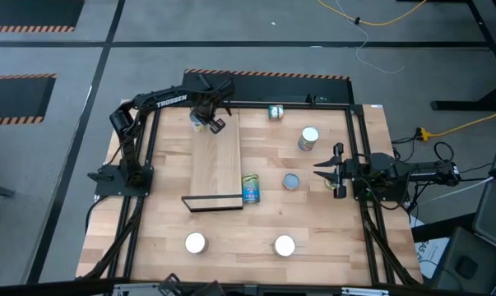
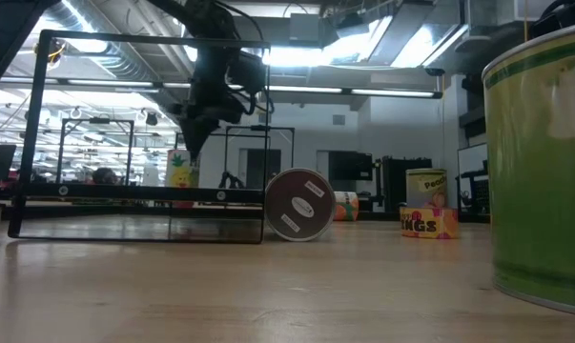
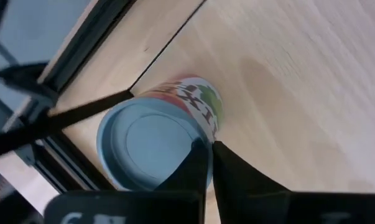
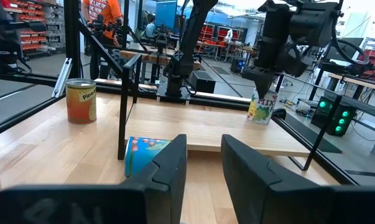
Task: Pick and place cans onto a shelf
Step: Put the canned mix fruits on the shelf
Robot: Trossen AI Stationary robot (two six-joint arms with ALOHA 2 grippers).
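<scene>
**Inspector:** High view. The left gripper [image 1: 207,117] sits over a can [image 1: 197,122] at the far left corner of the shelf [image 1: 215,156]. The right gripper [image 1: 330,171] waits at the right side of the bench [image 1: 313,222], well clear, fingers parted and empty. Other cans stand loose on the bench; the labelled can [image 1: 251,189] lies beside the shelf's dark end.

**Assessor:** Low view?

**Inspector:** The left gripper [image 2: 194,133] hangs above the shelf's far end; contact is hidden.

**Assessor:** Left wrist view?

**Inspector:** Its fingers [image 3: 227,177] are pressed together at the can's [image 3: 153,143] rim, not around the body. I cannot tell whether they pinch the rim.

**Assessor:** Right wrist view?

**Inspector:** The can [image 4: 260,107] stands upright at the shelf [image 4: 224,134] corner.

**Assessor:** Step?

**Inspector:** Judged: placing this can. Next calls for lifting clear without tipping it, then fetching another.
</scene>
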